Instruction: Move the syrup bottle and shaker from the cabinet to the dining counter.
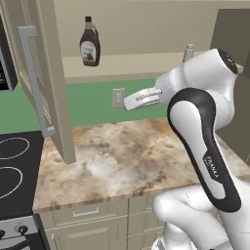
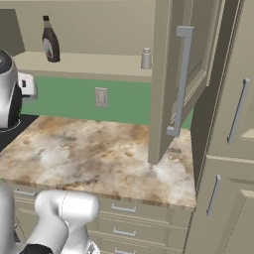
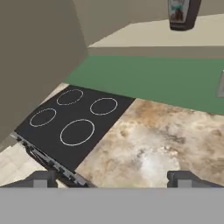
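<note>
Nothing is moved yet: in the open cabinet [image 2: 168,84] the syrup bottle [image 1: 90,43] stands at the shelf's left and the shaker [image 2: 146,58] to its right, while the gripper [image 3: 111,177], jaws released, holds nothing.

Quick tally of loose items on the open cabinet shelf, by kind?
syrup bottle: 1
shaker: 1
Total: 2, both standing upright on the cabinet shelf, well apart from each other.
</note>
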Motion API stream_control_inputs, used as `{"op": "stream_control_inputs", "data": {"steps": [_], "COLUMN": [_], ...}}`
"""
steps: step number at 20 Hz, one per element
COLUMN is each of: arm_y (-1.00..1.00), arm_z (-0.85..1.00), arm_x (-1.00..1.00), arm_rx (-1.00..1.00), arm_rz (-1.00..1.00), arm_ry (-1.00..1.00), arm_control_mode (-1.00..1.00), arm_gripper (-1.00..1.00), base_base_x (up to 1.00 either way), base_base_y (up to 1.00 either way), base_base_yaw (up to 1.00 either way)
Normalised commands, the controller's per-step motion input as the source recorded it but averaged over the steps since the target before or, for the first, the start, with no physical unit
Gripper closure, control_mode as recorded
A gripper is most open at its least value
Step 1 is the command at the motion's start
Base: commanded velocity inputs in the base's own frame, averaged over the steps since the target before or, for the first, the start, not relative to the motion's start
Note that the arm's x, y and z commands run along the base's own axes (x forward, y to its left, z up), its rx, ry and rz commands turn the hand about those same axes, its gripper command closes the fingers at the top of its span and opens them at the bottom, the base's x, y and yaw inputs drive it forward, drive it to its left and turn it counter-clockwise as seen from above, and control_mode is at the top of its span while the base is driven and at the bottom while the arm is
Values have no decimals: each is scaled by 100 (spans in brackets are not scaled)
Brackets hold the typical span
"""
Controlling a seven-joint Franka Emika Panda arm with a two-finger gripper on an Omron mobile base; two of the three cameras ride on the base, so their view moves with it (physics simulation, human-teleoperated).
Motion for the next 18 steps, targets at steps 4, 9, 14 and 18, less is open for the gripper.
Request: {"op": "stream_control_inputs", "data": {"steps": [4, 9, 14, 18], "arm_y": [-10, -24, -18, -1], "arm_z": [34, 45, 38, 12], "arm_x": [39, 45, 37, 41], "arm_rx": [1, 2, 1, 0], "arm_rz": [9, 3, 0, 0], "arm_ry": [-24, -3, 0, 0], "arm_control_mode": [-100, -100, -100, -100], "arm_gripper": [-100, -100, -100, -100], "base_base_x": [0, 0, 0, 0], "base_base_y": [0, 0, 0, 0], "base_base_yaw": [0, 0, 0, 0]}}
